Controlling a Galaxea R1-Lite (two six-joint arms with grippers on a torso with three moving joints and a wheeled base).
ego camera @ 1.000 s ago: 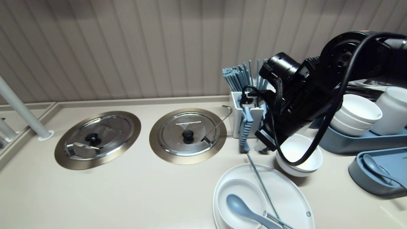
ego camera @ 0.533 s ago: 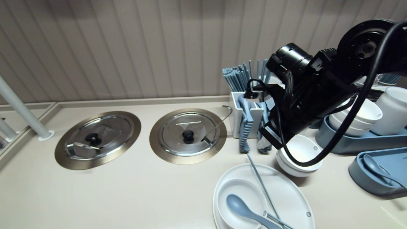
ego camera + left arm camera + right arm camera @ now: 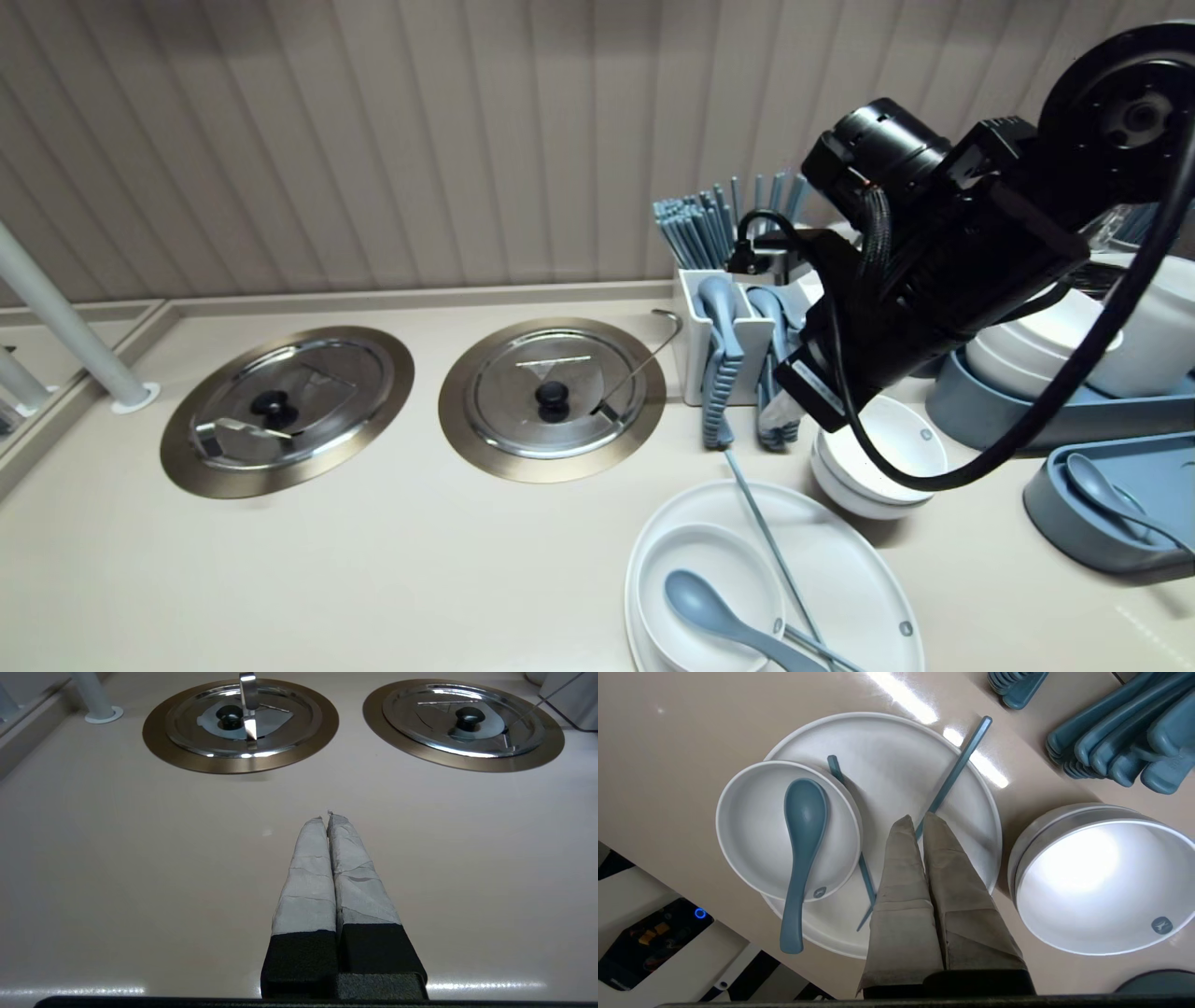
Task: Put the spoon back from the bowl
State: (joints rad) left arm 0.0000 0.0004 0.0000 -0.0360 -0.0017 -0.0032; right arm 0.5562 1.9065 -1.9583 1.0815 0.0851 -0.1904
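— Where was the right gripper (image 3: 917,819)?
— Over the plate (image 3: 896,751), fingers pressed together and holding nothing. The left gripper (image 3: 328,816) was closed too, above the counter (image 3: 140,868).
— And the setting?
— One chopstick (image 3: 955,767) lay straight below the fingertips. The second chopstick (image 3: 865,872) lay just beside them, against the bowl (image 3: 747,826) with the spoon (image 3: 803,826).
— What remained?
— Little, I'd judge. The chopsticks lay splayed, and the empty bowls (image 3: 1087,882) sat off the plate.
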